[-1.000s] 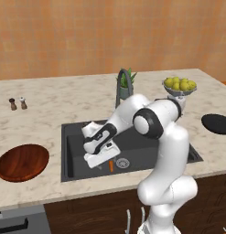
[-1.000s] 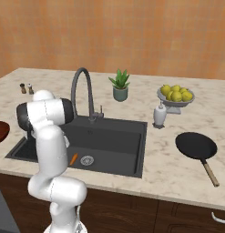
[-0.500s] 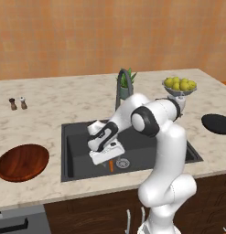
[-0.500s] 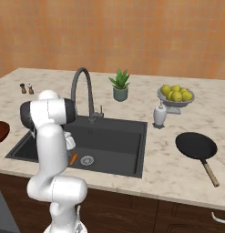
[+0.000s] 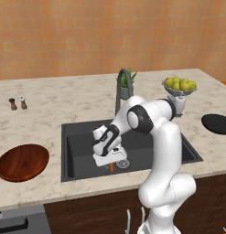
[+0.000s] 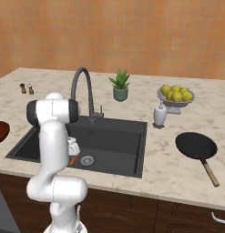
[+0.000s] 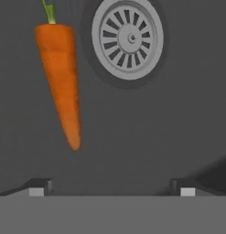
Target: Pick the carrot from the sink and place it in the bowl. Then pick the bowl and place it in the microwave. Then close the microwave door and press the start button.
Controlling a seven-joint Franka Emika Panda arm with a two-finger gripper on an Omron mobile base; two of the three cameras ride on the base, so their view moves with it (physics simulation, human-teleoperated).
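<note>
Reaching: gripper [image 7: 112,185] hangs low inside the sink [image 5: 78,151], aimed at its floor for the first pick
Carrot [image 7: 59,82]: lies flat on the sink floor just beside the drain [image 7: 128,39], ahead of and left of the fingertips [image 7: 39,186], untouched
Pincer: jaws spread wide, holding nothing, touching nothing
Bowl [image 5: 23,162]: on the counter beside the sink, waiting for the carrot
</note>
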